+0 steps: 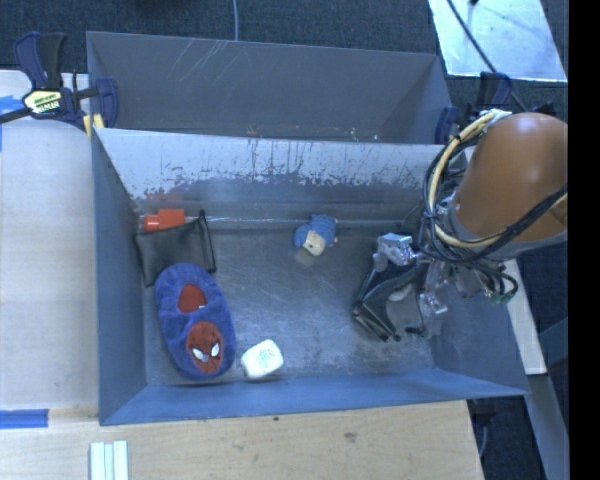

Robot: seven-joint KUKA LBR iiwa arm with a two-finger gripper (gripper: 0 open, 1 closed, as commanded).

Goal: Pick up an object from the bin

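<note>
No word, number or brand name can be read. One sign is a picture: a red mask (205,346) with white eyes and dark web lines, like Spider-Man's face. It sits on the near end of a blue slipper (172,313) lying at the left of the bin (280,158) floor. A second red patch on the slipper, just above the mask, is too small to make out.

The metal bin (280,168) looks scuffed and matt, the blue slipper (193,320) fuzzy cloth.
</note>
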